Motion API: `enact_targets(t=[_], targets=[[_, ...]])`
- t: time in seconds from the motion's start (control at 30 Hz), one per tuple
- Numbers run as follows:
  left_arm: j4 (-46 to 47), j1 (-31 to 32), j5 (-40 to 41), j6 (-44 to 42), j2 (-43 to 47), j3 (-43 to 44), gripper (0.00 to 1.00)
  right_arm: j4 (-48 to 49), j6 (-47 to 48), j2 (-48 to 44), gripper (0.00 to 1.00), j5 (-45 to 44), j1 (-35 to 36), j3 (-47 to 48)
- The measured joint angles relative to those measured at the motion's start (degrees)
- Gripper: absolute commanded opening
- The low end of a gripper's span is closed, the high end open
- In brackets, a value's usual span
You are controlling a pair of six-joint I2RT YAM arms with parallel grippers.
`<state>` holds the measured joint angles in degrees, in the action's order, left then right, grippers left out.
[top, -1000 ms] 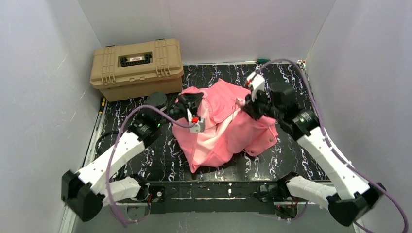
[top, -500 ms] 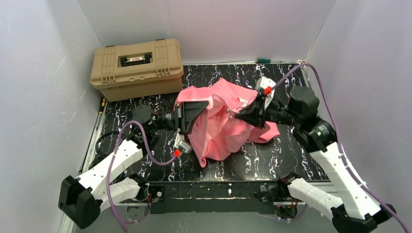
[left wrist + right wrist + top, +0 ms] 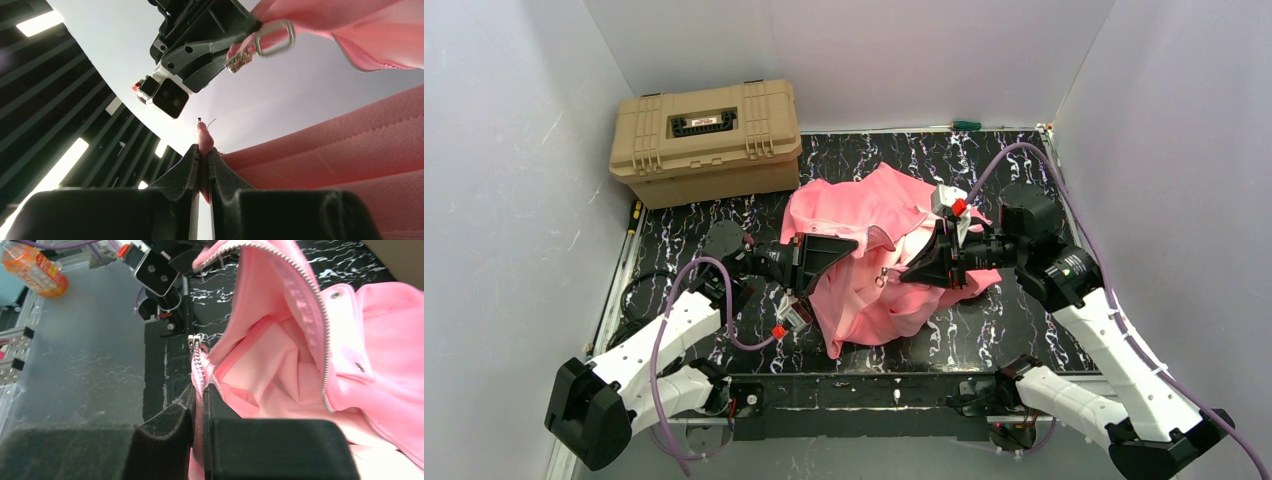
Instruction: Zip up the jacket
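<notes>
Now your left gripper pinches a jacket edge, your right gripper clamps its zipper tape, and the jacket hangs bunched between them above the marbled table

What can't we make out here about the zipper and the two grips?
- Top view: exact pinch points of the left gripper and right gripper on the jacket; their bodies and folds cover them.
- Left wrist: most of the jacket, cut off at the right edge.
- Right wrist: the zipper where it enters the fingers, hidden between them.
</notes>
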<state>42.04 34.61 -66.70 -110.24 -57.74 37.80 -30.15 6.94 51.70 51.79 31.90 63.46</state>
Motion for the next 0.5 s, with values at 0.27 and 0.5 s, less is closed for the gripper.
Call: enact_targets(t=[0.27,0.5], targets=[[0.11,0.00,-0.24,-3.91,-2.99,0.00,0.00,5.99,-5.95,-0.22,0.01,3.19,0.48,-5.09],[-0.13,0.00,-0.20,-6.64,-3.89,0.00,0.00,18.01,-15.34,0.59,0.01,5.38,0.50,-7.89]])
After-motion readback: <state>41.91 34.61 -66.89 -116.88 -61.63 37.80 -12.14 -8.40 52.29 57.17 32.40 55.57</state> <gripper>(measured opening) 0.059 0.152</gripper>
